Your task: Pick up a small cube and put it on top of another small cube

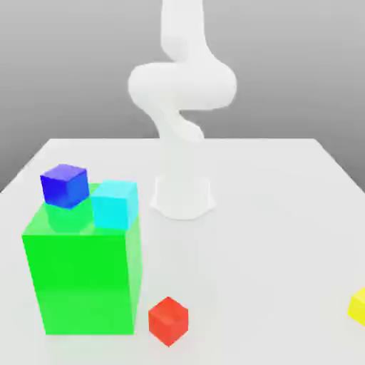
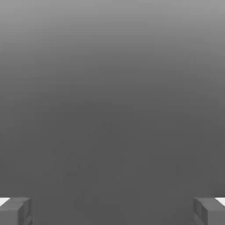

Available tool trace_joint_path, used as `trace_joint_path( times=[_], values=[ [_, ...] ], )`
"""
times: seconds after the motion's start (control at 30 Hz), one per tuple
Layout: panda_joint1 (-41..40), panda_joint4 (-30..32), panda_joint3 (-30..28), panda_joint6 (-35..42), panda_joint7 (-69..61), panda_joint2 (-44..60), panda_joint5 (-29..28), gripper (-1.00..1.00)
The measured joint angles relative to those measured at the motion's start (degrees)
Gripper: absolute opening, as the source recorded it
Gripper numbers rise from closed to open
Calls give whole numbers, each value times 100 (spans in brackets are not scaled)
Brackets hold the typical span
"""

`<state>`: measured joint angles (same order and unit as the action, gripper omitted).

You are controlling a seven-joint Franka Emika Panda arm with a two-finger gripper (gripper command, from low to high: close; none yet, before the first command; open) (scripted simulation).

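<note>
— Exterior view first: how many cubes do we count?

— Four small ones, one of each colour. We see the red cube (image 1: 168, 321) on the white surface (image 1: 271, 214), near the camera, just beside the big green block (image 1: 82, 278) on the exterior view's right. The dark blue cube (image 1: 64, 185) and the cyan cube (image 1: 115, 204) both sit on top of that block, blue to the left. A yellow cube (image 1: 358, 305) lies at the far right edge, well apart.

— One arm?

— One white arm (image 1: 182, 85), at the far side of the surface.

— And the hand view?

— We see the claw (image 2: 112, 211) there: its two fingertips (image 2: 15, 211) stand wide apart, holding nothing.
</note>
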<state>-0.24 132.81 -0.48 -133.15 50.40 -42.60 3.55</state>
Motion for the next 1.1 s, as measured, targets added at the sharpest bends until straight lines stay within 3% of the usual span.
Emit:
trace_joint_path(
  times=[0.33,0.63,0.87,1.1],
  values=[
    [-147,392,67,-479,1997,1350,1229,0],
    [-368,742,408,-923,4098,2529,1855,0],
    [-517,1045,659,-1376,6054,3394,1891,0],
    [-640,1382,769,-1915,8366,4183,1423,0]
  ],
)
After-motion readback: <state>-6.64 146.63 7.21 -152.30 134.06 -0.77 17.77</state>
